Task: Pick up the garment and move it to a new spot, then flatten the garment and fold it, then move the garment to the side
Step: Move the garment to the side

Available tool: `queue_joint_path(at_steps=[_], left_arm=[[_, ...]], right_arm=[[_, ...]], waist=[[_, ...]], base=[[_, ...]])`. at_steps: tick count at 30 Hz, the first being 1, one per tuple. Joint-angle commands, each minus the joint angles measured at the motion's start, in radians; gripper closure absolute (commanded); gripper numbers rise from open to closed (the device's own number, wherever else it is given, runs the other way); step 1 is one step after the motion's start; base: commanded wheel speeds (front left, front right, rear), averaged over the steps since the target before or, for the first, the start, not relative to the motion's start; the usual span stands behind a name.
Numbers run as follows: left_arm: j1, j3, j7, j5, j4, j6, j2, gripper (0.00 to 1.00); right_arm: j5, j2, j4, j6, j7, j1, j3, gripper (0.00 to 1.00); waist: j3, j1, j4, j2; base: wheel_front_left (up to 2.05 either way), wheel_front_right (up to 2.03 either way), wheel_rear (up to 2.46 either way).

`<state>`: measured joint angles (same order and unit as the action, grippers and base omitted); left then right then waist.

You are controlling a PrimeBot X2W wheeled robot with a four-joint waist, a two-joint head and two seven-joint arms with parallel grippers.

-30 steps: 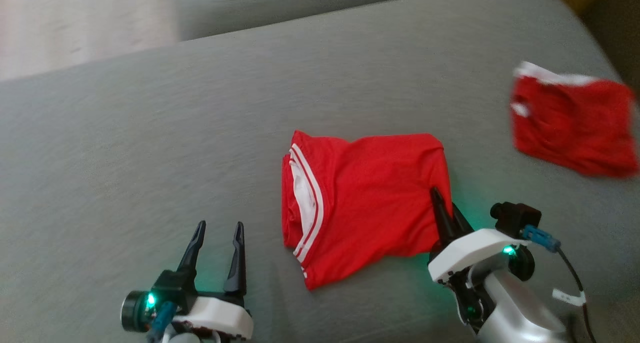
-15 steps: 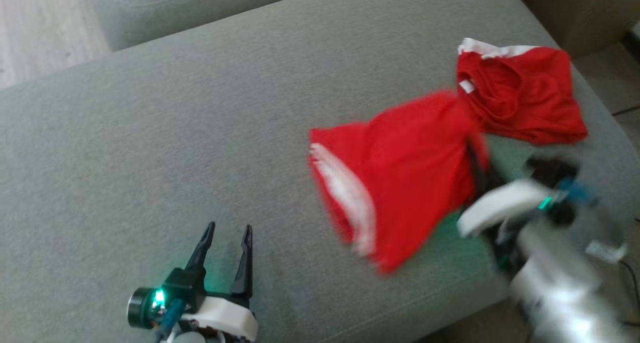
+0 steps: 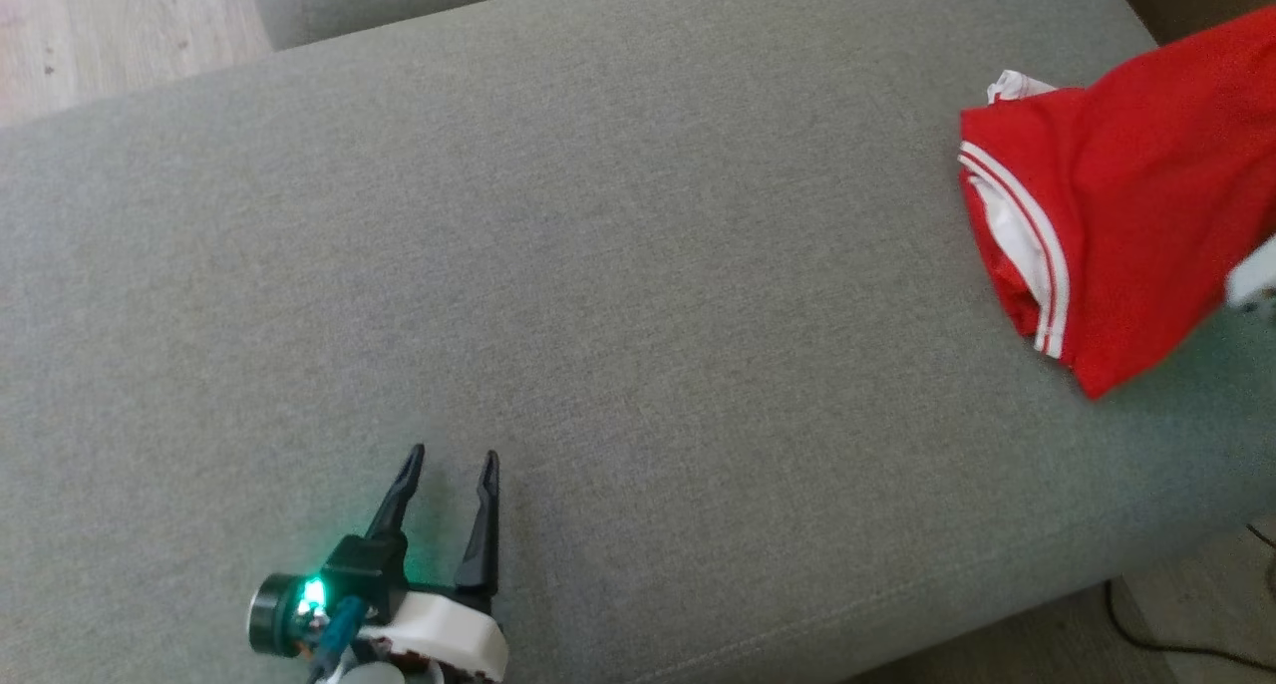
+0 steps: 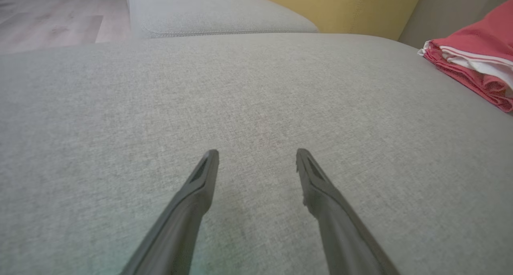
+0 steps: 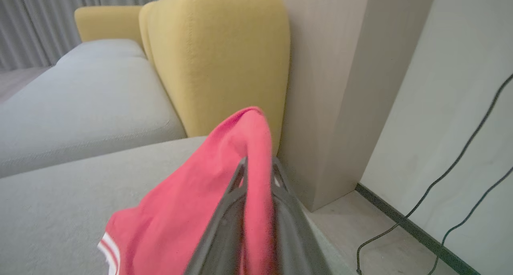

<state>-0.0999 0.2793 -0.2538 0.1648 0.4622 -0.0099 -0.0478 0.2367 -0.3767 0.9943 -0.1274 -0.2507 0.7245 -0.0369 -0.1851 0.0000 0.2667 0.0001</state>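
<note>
You see the right gripper [image 5: 258, 166] pinching the smooth red garment [image 3: 1126, 215], white-striped at its hem, hanging in folds at the right edge of the grey woven cushion [image 3: 598, 265]. The left gripper [image 3: 451, 462] stands wide, empty.

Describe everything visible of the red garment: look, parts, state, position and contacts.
The red garment is thin, soft-looking fabric folded in layers, with white stripes along one edge and white lining showing. It lies at the right end of the grey cushion. The right gripper pinches one fold, raising it to a peak; the striped end seems to rest on the cushion.
</note>
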Motion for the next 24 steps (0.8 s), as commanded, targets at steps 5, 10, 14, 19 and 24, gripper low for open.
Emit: queue_joint_path(at_steps=[5, 10, 14, 19, 24], left_arm=[[-0.045, -0.055, -0.008, -0.018, -0.024, 0.025, -0.002, 0.00], [-0.051, -0.093, -0.008, 0.008, -0.026, 0.044, -0.002, 0.00], [-0.053, -0.121, -0.008, 0.014, -0.038, 0.050, -0.002, 0.00], [-0.047, -0.145, -0.008, 0.063, -0.046, 0.051, -0.002, 0.00], [-0.033, -0.159, -0.008, 0.085, -0.045, 0.058, -0.002, 0.00]], right_arm=[[-0.142, 0.020, -0.081, -0.003, -0.011, 0.020, -0.164, 0.00], [-0.199, 0.134, -0.224, -0.003, -0.011, -0.031, -0.172, 0.00], [-0.190, 0.215, -0.359, -0.003, -0.011, -0.133, -0.051, 0.00], [-0.150, 0.278, -0.466, -0.003, -0.011, -0.257, 0.015, 0.00], [-0.148, 0.310, -0.485, -0.003, -0.011, -0.352, 0.028, 0.00]], waist=[[-0.014, 0.0000, 0.001, -0.0001], [-0.013, 0.0000, -0.005, -0.0001], [-0.005, 0.0000, -0.039, -0.0001], [0.011, 0.0000, -0.111, -0.0001], [0.029, 0.0000, -0.193, -0.0001]], base=[[0.00, 0.00, 0.00], [0.00, 0.00, 0.00], [0.00, 0.00, 0.00], [0.00, 0.00, 0.00], [0.00, 0.00, 0.00]])
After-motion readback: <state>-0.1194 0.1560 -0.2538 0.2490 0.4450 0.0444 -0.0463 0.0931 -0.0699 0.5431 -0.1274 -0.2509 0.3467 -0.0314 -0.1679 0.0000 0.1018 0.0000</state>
